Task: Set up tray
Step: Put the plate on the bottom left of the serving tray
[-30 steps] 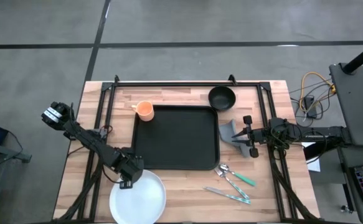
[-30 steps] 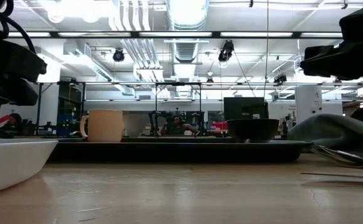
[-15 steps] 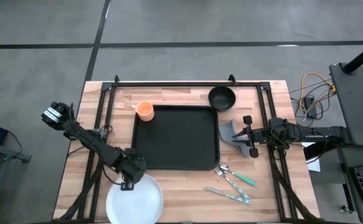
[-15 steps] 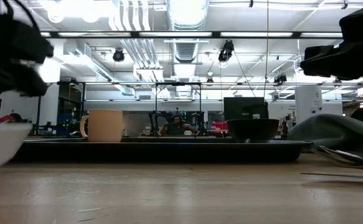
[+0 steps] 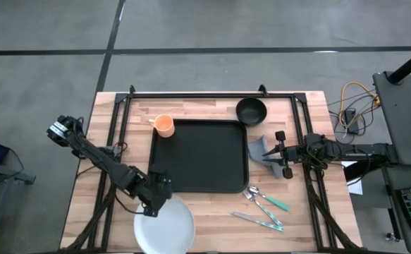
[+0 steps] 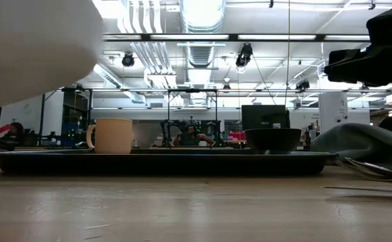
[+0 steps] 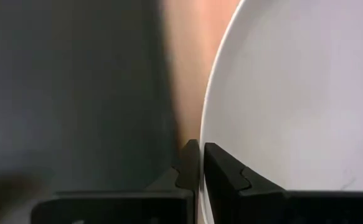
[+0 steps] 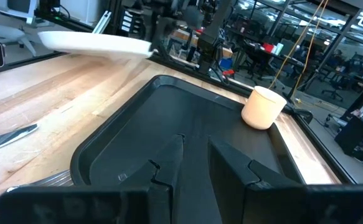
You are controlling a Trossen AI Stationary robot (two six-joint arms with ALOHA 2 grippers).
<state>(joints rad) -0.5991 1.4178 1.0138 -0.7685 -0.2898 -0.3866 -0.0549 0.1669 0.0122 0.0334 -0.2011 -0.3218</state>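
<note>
Plate (image 5: pixel 165 227) was pinched at its rim by our left gripper (image 5: pixel 156 202), lifted; we judged it should stay level toward the tray (image 5: pixel 199 156). Right gripper (image 5: pixel 276 156) waited right of it, fingers slightly apart.

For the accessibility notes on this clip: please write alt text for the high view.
Seen from above, the left gripper is shut on the rim of a white plate near the table's front edge, beside an empty black tray. An orange cup and black bowl sit at the tray's far corners; the right gripper waits over a grey cloth.
</note>
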